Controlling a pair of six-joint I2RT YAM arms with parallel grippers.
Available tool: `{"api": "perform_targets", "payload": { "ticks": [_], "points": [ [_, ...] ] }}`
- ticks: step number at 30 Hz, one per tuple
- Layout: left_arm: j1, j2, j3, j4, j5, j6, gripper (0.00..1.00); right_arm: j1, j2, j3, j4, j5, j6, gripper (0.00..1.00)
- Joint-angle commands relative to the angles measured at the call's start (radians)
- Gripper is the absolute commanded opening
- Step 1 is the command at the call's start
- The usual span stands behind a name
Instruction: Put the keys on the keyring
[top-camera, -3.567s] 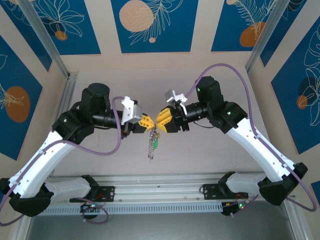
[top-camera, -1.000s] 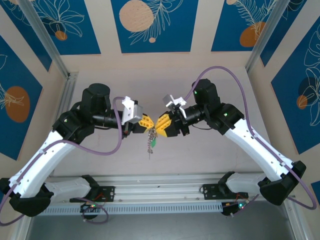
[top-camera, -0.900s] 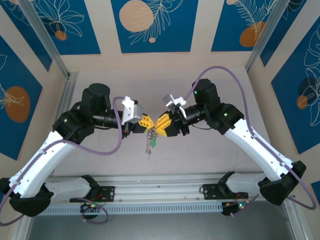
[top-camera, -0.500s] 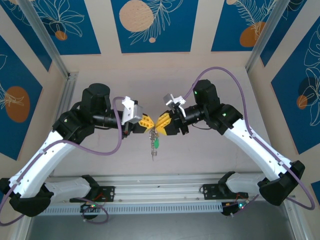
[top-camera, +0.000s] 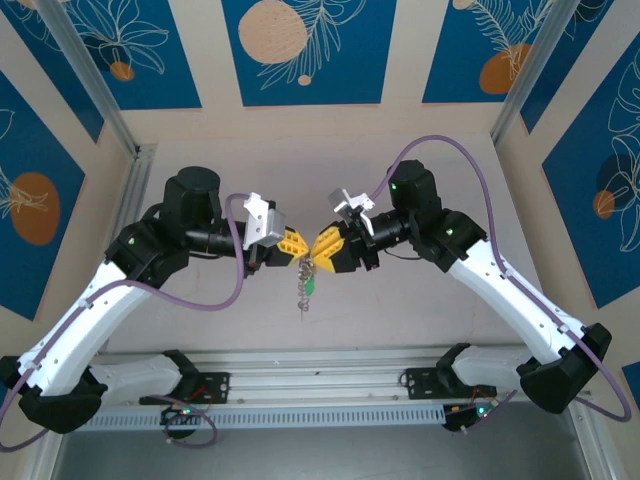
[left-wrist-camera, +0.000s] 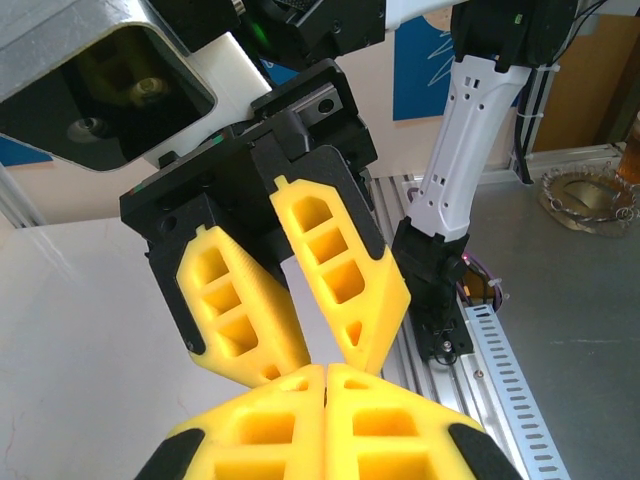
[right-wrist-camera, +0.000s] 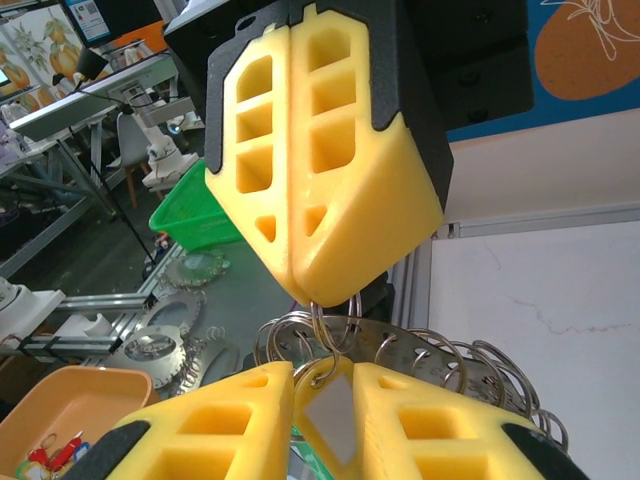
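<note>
Well clear of the table, found the keyring hanging in the air where the two claws met tip to tip. Noted its beaded chain dropping straight down, with the small green tag close beside the chain. Saw from the right wrist camera a spread of silvery rings fanned out just behind the tips, and one ring of that bunch caught at the very end of the left gripper. Found that claw's yellow fingers pressed flat together along their length, pinching the ring. Directly below it in that view, spotted a yellow key tag with a pale label, standing on edge between the fingers of the right gripper, its top touching or nearly touching the pinched ring; could not tell which. Found the right claw part open around the tag, fingers not closed on it. Farther out, saw both arms bent inward from the sides, and the metal rail running along the near edge below them.
</note>
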Motion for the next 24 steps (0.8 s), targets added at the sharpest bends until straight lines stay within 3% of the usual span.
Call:
{"api": "perform_targets", "payload": {
  "ticks": [1,20,24],
  "points": [
    [-0.002,-0.014,0.015,0.040,0.039,-0.011,0.00,0.016,0.001,-0.003,0.015,-0.035,0.010,0.24],
    [-0.001,-0.021,0.006,0.056,0.045,-0.018,0.00,0.048,0.049,-0.009,0.077,-0.004,0.036,0.19],
    [0.004,-0.033,-0.002,0.079,0.050,-0.034,0.00,0.048,0.064,-0.027,0.093,-0.006,0.037,0.12]
  ]
}}
